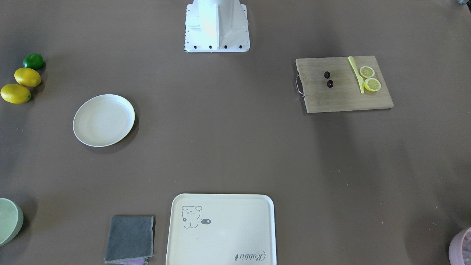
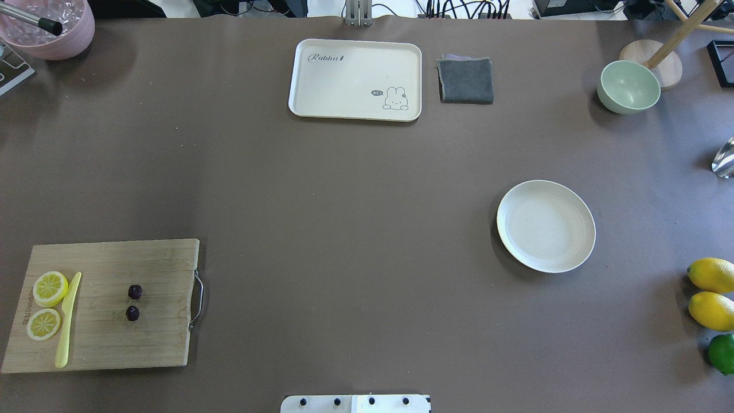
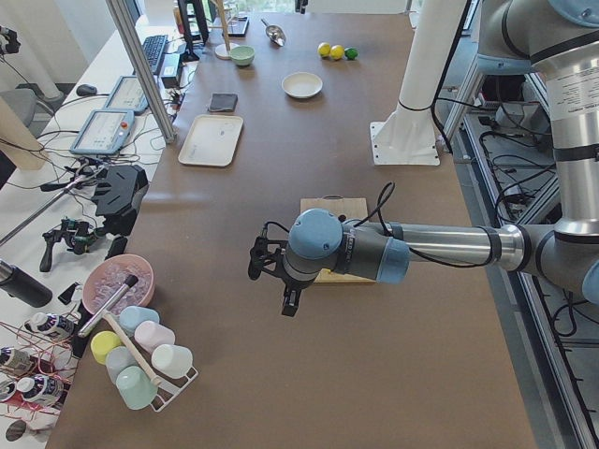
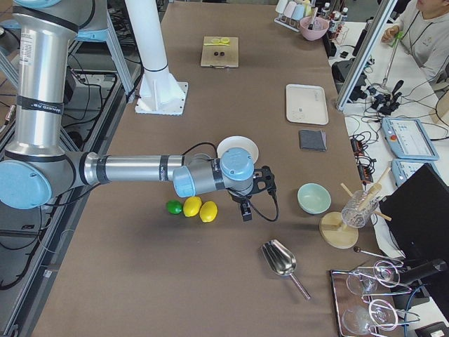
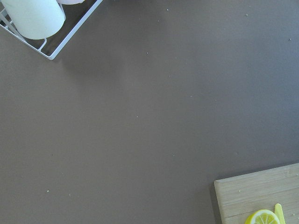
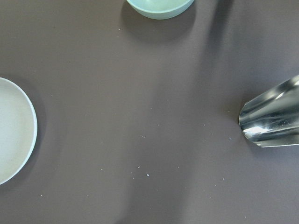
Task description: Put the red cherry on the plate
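Observation:
The red cherry (image 1: 328, 79) is a pair of tiny dark maroon fruits lying side by side on a wooden cutting board (image 1: 342, 97); the overhead view shows the cherry (image 2: 133, 302) at the table's near left. The round cream-white plate (image 1: 103, 120) stands bare on the other half of the table, also seen from above as the plate (image 2: 545, 226). My left gripper (image 3: 262, 264) hovers over the table beyond the board's outer end, wide open. My right gripper (image 4: 241, 199) hangs near the plate (image 4: 228, 145); it is wide open too.
Two lemon slices (image 2: 47, 304) and a yellow knife (image 2: 67, 321) share the board. A cream tray (image 2: 355, 80), grey cloth (image 2: 465, 80) and green bowl (image 2: 628, 86) line the far edge. Two lemons (image 2: 713, 292) and a lime (image 2: 722, 353) lie right, with a metal scoop (image 6: 273, 119).

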Controlling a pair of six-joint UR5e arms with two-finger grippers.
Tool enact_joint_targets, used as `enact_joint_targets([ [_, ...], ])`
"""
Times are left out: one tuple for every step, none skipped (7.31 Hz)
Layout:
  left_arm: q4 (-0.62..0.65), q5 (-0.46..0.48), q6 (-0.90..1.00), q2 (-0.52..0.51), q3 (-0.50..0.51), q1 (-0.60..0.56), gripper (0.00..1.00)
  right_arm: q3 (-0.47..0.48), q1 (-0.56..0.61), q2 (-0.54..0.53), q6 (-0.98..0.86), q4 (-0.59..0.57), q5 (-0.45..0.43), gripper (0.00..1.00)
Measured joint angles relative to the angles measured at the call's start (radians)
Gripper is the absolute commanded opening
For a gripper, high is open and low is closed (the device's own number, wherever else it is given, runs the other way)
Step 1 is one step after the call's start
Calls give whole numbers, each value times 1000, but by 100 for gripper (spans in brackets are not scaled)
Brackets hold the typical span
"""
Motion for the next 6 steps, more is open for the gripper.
enact_joint_targets([
  [0, 0, -1, 0, 0, 0, 98, -1, 0, -3, 0, 14, 3, 100],
  [-1, -1, -5, 0, 0, 1, 98, -3, -1, -9, 0, 31, 7, 100],
  [-1, -2, -14, 0, 0, 4, 98, -4, -3, -13, 2, 45, 15, 100],
  [-2, -2, -21, -2, 0, 12, 98, -6, -11, -14, 2, 55, 26, 100],
  [-2, -2, -25, -3, 1, 21, 98, -7, -35, -12, 4, 66, 29, 100],
  [-2, -5, -26, -3, 1, 27, 98, -8, -70, 2, 33, 73, 25, 99],
])
